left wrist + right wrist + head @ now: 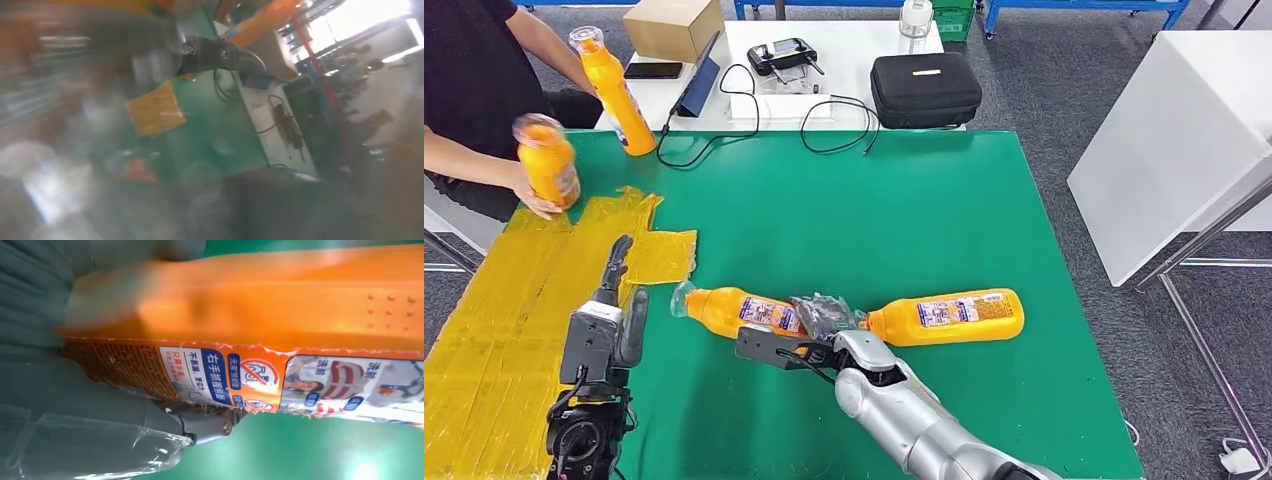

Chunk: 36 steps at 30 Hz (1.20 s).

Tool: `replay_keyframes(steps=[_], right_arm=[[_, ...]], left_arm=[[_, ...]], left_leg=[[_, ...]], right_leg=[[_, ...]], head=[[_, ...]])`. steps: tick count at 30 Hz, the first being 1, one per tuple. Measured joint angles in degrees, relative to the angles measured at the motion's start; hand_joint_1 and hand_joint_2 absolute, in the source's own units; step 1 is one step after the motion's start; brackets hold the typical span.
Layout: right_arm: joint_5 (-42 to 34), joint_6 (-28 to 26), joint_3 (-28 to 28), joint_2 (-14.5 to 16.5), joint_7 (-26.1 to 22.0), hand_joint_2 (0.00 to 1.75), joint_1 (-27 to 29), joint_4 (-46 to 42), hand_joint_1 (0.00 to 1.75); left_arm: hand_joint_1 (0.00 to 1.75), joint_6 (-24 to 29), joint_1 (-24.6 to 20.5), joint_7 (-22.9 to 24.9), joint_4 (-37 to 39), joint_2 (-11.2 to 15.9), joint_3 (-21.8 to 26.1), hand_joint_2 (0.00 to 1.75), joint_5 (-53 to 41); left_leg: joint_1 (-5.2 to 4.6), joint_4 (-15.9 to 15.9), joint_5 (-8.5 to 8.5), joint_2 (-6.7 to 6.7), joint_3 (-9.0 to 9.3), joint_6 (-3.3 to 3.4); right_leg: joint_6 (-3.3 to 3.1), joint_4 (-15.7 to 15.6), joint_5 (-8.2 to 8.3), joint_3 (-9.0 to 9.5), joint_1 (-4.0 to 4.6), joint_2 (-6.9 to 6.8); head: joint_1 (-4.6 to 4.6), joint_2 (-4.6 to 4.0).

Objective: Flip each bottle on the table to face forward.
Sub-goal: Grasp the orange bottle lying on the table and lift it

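While the right hand [824, 318] closes on the near orange bottle [739, 311] at lower centre, it should roll it gently, keeping clear of the second bottle [949, 316] just right. The left hand [616, 290], lower left, hangs open. Upper left, a person [469, 90] holds two more bottles [549, 160].

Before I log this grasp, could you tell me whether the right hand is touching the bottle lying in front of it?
Touching. In the right wrist view the right hand presses against the orange bottle, with no gap between them.
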Motion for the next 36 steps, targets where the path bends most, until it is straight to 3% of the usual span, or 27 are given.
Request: replay_keyframes(steps=[4, 8, 13, 23, 36], right_arm=[[-6.43, -5.07, -1.56, -2.11, -4.52, 1.75, 6.89, -12.08, 1.75], [-12.81, -12.00, -1.86, -4.92, -11.32, 1.75, 12.45, -26.08, 1.75], [-15.45, -14.48, -1.10, -7.36, -14.63, 1.75, 15.59, -37.06, 1.75], [-16.17, -14.94, -0.25, -8.50, -15.34, 1.75, 16.63, -41.57, 1.75], [-16.32, -13.65, 0.67, -8.51, -14.69, 1.75, 15.84, -40.49, 1.75]], left_arm=[[0.00, -5.50, 2.39, 3.17, -1.44, -0.73, 1.76, 1.75, 12.20], [0.00, -14.50, 5.88, 6.40, -2.91, -1.42, 3.21, 1.75, 31.14], [0.00, -21.09, 9.38, 9.13, -4.12, -2.13, 3.27, 1.75, 45.50], [0.00, -22.09, 10.61, 10.49, -4.59, -2.33, 2.48, 1.75, 50.87], [0.00, -24.18, 10.91, 11.36, -4.67, -2.31, -0.42, 1.75, 52.80]], left_leg=[[0.00, 0.01, 0.00, -0.03, -0.28, 0.01], [-0.02, 0.01, -0.01, -0.03, -0.47, 0.01], [-0.04, 0.01, -0.03, -0.03, -0.58, 0.01], [-0.02, 0.00, 0.00, -0.03, -0.58, 0.00], [-0.03, 0.00, 0.00, -0.06, -0.64, 0.01]], right_leg=[[0.01, 0.00, -0.01, -0.23, 0.00, -0.02], [0.01, 0.00, -0.02, -0.41, -0.02, -0.02], [0.01, -0.02, -0.02, -0.54, -0.04, -0.02], [0.00, -0.01, -0.01, -0.51, -0.01, -0.02], [0.01, -0.01, -0.02, -0.53, -0.02, -0.04]], head=[[0.00, 0.00], [0.00, 0.00], [0.00, 0.00], [-0.01, 0.00], [-0.01, 0.00]])
